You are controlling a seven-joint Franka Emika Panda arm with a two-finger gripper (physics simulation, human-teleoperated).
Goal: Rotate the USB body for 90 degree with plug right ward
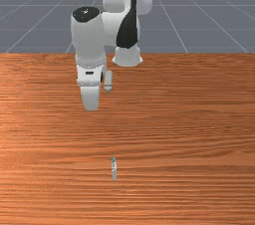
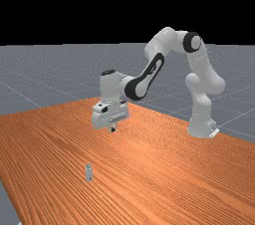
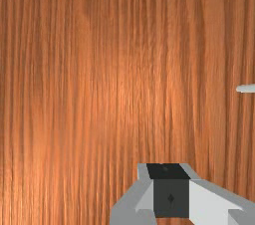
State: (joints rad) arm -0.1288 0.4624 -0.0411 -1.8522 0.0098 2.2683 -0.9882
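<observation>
USB stick (image 1: 114, 168) can be seen laid on the wood table (image 1: 189, 144), lined up lengthwise with the front camera's view, so yeah, well apart from the gripper (image 2: 113, 130). That one's held up above the tabletop, clenched, fingers pressed together.

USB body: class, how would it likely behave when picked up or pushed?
Probably stiff: the USB body has a straight, unbent outline. Likely light, being tiny beside the arm. Pushed near one end, it may swivel rather than slide straight, since it is long and narrow.
</observation>
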